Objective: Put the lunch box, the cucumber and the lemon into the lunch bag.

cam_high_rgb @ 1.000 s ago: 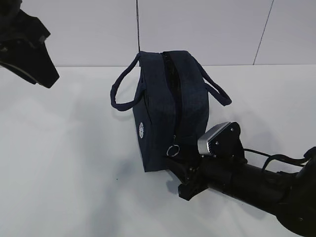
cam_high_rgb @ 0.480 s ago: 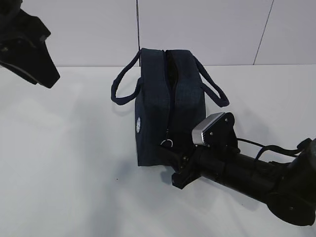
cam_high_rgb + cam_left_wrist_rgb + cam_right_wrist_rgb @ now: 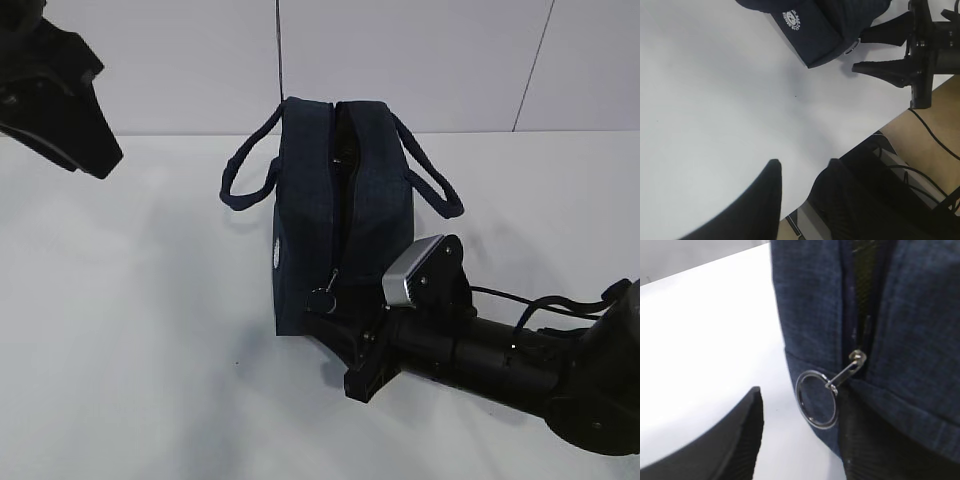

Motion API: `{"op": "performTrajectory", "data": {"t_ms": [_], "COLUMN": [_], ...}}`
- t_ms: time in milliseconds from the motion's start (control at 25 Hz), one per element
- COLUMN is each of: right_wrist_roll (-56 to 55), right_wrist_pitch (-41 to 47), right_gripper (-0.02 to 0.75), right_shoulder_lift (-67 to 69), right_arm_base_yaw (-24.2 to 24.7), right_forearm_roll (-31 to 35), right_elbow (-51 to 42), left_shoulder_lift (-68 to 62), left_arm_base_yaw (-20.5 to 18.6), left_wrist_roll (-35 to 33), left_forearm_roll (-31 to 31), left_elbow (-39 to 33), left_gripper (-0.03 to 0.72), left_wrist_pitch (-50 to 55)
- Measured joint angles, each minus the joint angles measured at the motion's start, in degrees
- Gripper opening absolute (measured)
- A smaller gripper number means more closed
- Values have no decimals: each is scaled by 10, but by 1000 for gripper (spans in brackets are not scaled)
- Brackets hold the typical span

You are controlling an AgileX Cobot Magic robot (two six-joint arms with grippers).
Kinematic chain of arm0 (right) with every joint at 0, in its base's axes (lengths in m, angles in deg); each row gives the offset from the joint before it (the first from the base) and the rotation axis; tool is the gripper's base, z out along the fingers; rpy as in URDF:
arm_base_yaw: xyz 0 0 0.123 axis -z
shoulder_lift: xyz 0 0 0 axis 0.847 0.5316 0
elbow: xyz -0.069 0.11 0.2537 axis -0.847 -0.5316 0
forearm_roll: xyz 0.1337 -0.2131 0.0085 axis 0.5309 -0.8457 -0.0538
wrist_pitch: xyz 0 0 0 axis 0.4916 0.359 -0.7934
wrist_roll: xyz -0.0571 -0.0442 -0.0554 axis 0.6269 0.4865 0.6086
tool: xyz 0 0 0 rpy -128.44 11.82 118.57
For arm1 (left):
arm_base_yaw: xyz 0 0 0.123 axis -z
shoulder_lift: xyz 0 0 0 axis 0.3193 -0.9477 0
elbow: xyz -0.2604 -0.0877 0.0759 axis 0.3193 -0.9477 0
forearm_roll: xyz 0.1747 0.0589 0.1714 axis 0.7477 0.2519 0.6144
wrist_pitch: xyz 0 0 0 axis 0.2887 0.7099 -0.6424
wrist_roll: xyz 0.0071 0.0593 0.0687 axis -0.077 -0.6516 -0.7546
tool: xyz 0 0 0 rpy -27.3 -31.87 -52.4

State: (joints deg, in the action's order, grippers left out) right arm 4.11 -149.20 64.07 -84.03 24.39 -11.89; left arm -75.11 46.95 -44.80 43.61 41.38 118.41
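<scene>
Centrally in the exterior view, the lunch bag is standing on the white table, its zipper gaping along the top. Low in the frame, the right gripper is sitting at the bag's near end with its jaws apart, one finger lying beside the ring pull. Upper left, the left gripper is hanging part-open, gripping nothing.

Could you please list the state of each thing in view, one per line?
lunch bag: upright on the table, zipper partly open along the top.
ring pull: hanging at the bag's end, ungripped.
right tool: open, straddling the ring pull.
left tool: open, empty, raised.
</scene>
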Motion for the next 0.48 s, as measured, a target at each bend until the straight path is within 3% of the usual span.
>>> {"op": "performTrajectory", "data": {"t_ms": [480], "right_wrist_roll": [-15], "right_wrist_pitch": [0], "right_gripper": [371], "right_shoulder_lift": [0], "right_arm_base_yaw": [0], "right_forearm_roll": [-9], "right_elbow": [0], "left_shoulder_lift": [0], "left_arm_base_yaw": [0], "left_wrist_roll": [0], "left_forearm_roll": [0], "left_elbow": [0], "left_gripper": [219], "left_wrist_pitch": [0]}}
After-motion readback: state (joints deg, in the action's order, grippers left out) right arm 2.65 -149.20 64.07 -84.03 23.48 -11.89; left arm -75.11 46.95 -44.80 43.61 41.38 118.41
